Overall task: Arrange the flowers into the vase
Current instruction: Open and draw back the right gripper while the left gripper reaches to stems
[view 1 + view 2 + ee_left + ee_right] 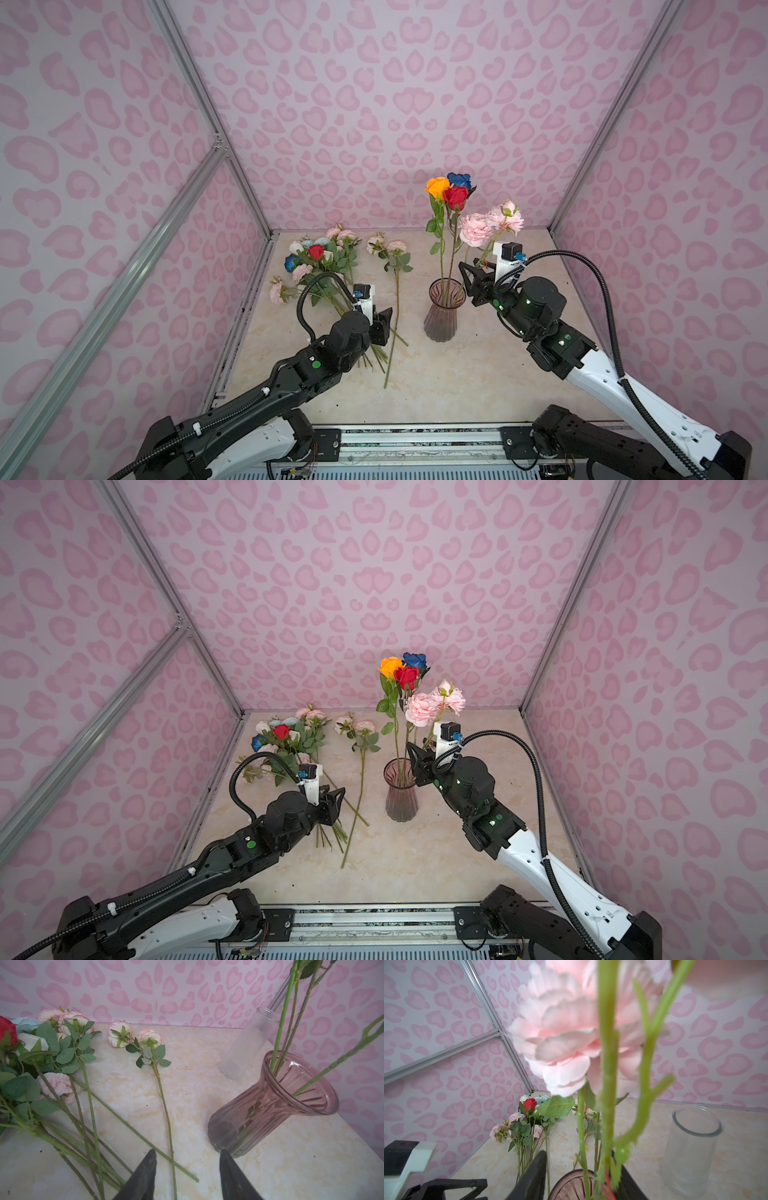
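Left jaws: near left, well above the bench (457, 386), parted with a moderate gap and holding nothing. Their tips hang well above the cut ends of the loose stems.

Vase (442, 316): pink ribbed glass, upright, centre-right on the bench.

Right jaws: just above and right of the vase rim, also parted. The pink spray (476, 228) runs up between them, and I see a clear gap on one side, so no clamp on it. Its stem foot is inside the vase mouth, leaning on the right of the rim.

Three more flowers stand in the vase: orange rose (438, 187), red rose (456, 197) and dark blue rose (459, 180), with heads bunched high above it.

Left of the vase, a cream-pink spray (392, 247) lies alone on the bench, heads to the far side.

Further left, the heap (328, 257) of remaining flowers lies with heads far and stems fanned to the near side. One stem crosses the lone spray near its end.

Far side, beyond the vase: a clear glass cylinder (691, 1151), upright.
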`<act>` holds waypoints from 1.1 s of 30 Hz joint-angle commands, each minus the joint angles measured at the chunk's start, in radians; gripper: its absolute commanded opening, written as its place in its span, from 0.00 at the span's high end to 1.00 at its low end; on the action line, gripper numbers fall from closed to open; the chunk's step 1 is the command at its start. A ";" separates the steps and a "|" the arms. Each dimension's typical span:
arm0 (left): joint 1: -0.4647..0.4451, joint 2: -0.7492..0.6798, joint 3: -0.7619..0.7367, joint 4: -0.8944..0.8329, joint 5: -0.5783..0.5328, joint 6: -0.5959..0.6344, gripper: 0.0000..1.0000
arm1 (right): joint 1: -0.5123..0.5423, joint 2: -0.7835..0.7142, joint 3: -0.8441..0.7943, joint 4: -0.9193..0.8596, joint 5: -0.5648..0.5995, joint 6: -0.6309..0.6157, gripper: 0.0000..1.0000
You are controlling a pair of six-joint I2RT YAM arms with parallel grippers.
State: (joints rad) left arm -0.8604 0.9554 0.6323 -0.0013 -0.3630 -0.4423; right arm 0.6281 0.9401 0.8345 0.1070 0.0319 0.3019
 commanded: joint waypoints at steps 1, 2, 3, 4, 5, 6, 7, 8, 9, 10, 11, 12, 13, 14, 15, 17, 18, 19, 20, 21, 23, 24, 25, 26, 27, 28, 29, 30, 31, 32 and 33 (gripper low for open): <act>0.001 0.016 0.014 0.009 -0.017 -0.006 0.50 | 0.002 -0.025 -0.018 -0.019 0.013 -0.013 0.48; 0.001 0.024 0.019 0.007 -0.016 -0.006 0.50 | 0.002 -0.031 -0.021 -0.025 0.013 -0.016 0.47; 0.002 0.032 0.022 0.008 -0.014 -0.004 0.50 | 0.002 -0.036 -0.021 -0.031 0.015 -0.020 0.46; 0.003 0.041 0.027 0.009 -0.013 -0.004 0.49 | 0.002 -0.039 -0.020 -0.039 0.015 -0.025 0.45; 0.003 0.052 0.032 0.006 -0.013 -0.004 0.49 | 0.001 -0.040 -0.017 -0.048 0.012 -0.028 0.44; 0.004 0.062 0.037 0.007 -0.010 -0.004 0.50 | 0.002 -0.040 -0.012 -0.060 0.010 -0.032 0.44; 0.004 0.071 0.042 0.007 -0.008 -0.004 0.49 | 0.001 -0.040 -0.011 -0.062 0.007 -0.033 0.44; 0.004 0.079 0.047 0.009 -0.006 -0.006 0.50 | 0.002 -0.042 -0.011 -0.065 0.004 -0.033 0.44; 0.004 0.087 0.051 0.010 -0.005 -0.007 0.49 | 0.001 -0.044 -0.013 -0.068 0.001 -0.033 0.44; 0.006 0.094 0.054 0.011 -0.003 -0.007 0.49 | 0.002 -0.047 -0.015 -0.068 -0.001 -0.032 0.43; 0.006 0.102 0.058 0.011 -0.003 -0.009 0.50 | 0.001 -0.052 -0.019 -0.071 -0.003 -0.032 0.43; 0.006 0.109 0.061 0.009 -0.001 -0.009 0.49 | 0.002 -0.057 -0.022 -0.075 -0.001 -0.031 0.43; 0.008 0.116 0.065 0.008 0.001 -0.008 0.49 | 0.001 -0.065 -0.024 -0.085 0.008 -0.024 0.43; 0.008 0.124 0.067 0.007 0.001 -0.007 0.49 | 0.002 -0.076 -0.027 -0.092 0.013 -0.018 0.43; 0.009 0.133 0.073 0.003 0.000 -0.007 0.49 | 0.002 -0.084 -0.029 -0.090 0.008 -0.019 0.43; 0.012 0.153 0.084 -0.003 0.002 -0.003 0.49 | 0.001 -0.108 -0.034 -0.095 0.013 -0.013 0.43; 0.014 0.163 0.089 -0.004 0.001 0.000 0.49 | 0.002 -0.117 -0.035 -0.099 0.012 -0.012 0.43; 0.014 0.173 0.093 -0.006 0.001 0.003 0.49 | 0.002 -0.127 -0.035 -0.103 0.010 -0.012 0.43; 0.015 0.187 0.103 -0.014 -0.005 0.005 0.50 | 0.001 -0.137 -0.036 -0.108 0.008 -0.010 0.43; 0.016 0.202 0.110 -0.024 -0.017 0.004 0.49 | 0.001 -0.145 -0.037 -0.112 0.004 -0.008 0.43; 0.018 0.237 0.124 -0.040 -0.027 0.004 0.50 | 0.002 -0.168 -0.042 -0.131 -0.011 -0.006 0.43; 0.021 0.257 0.132 -0.052 -0.032 -0.004 0.50 | 0.002 -0.182 -0.049 -0.142 -0.012 -0.002 0.43; 0.022 0.277 0.139 -0.066 -0.034 -0.013 0.50 | 0.003 -0.199 -0.058 -0.150 -0.012 0.001 0.43; 0.024 0.294 0.142 -0.077 -0.032 -0.019 0.50 | 0.001 -0.215 -0.067 -0.158 -0.011 0.005 0.43; 0.025 0.310 0.145 -0.090 -0.035 -0.029 0.50 | 0.003 -0.237 -0.079 -0.165 -0.004 0.008 0.44; 0.028 0.324 0.146 -0.102 -0.037 -0.040 0.50 | 0.002 -0.260 -0.090 -0.173 0.003 0.009 0.44; 0.031 0.332 0.144 -0.107 -0.038 -0.047 0.50 | 0.002 -0.278 -0.100 -0.181 0.013 0.013 0.44; 0.038 0.337 0.142 -0.114 -0.042 -0.058 0.50 | 0.002 -0.299 -0.116 -0.184 0.023 0.017 0.45; 0.045 0.338 0.143 -0.120 -0.044 -0.067 0.50 | 0.002 -0.314 -0.127 -0.186 0.033 0.018 0.45; 0.061 0.339 0.146 -0.132 -0.049 -0.079 0.50 | 0.002 -0.331 -0.144 -0.188 0.040 0.020 0.46; 0.079 0.338 0.150 -0.145 -0.047 -0.089 0.50 | 0.003 -0.341 -0.156 -0.197 0.051 0.024 0.47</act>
State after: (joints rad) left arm -0.8101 1.2884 0.7677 -0.1085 -0.3855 -0.4847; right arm 0.6292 0.6224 0.7044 -0.0586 0.0460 0.3092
